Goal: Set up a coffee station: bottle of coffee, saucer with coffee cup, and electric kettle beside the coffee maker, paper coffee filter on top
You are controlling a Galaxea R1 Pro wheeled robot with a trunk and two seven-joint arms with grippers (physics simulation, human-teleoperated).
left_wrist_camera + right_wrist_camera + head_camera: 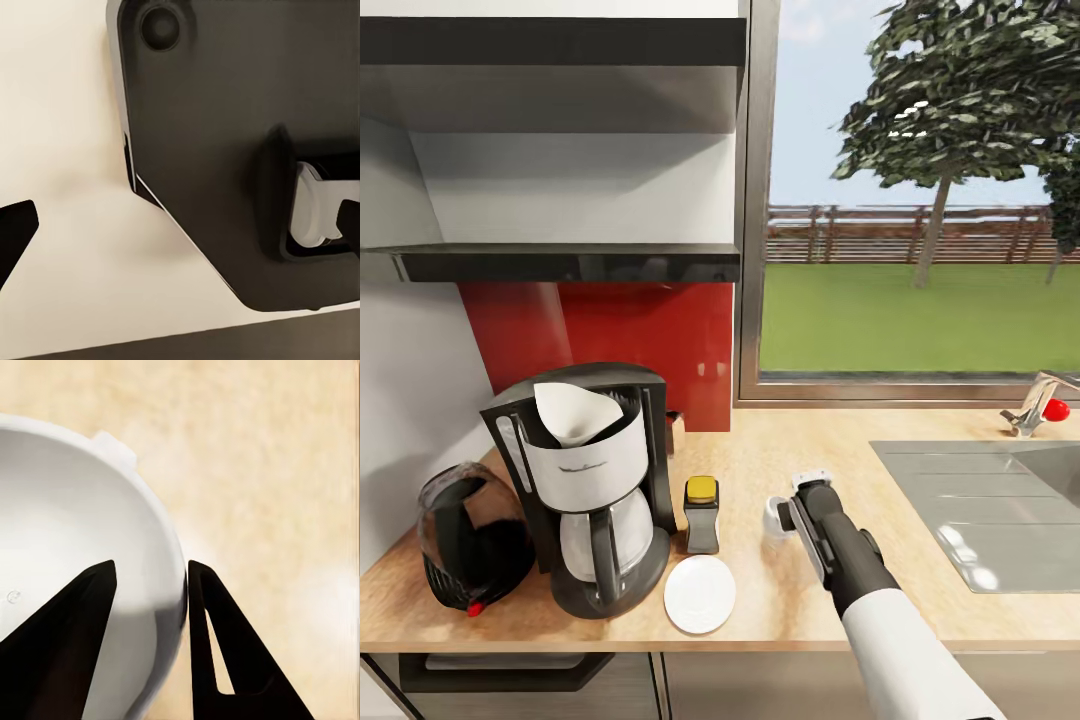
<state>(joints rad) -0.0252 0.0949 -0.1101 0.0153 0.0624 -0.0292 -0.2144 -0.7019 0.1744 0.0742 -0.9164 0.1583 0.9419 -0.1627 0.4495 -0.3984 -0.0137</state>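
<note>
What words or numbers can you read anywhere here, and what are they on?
Small dark script on the white band of the coffee maker: too small and blurred to read.
A faint mark inside the white coffee cup, seen in the right wrist view: too tiny to read.
The bottle of coffee, the electric kettle and the saucer: no words or numbers can be seen on them.

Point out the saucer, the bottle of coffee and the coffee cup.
saucer (pixel 700 594): head view, centre of the flat white plate.
bottle of coffee (pixel 702 490): head view, its yellow lid.
coffee cup (pixel 67 540): right wrist view, inner white wall of the bowl, with the right gripper (pixel 150 577) pinching its rim.
</note>
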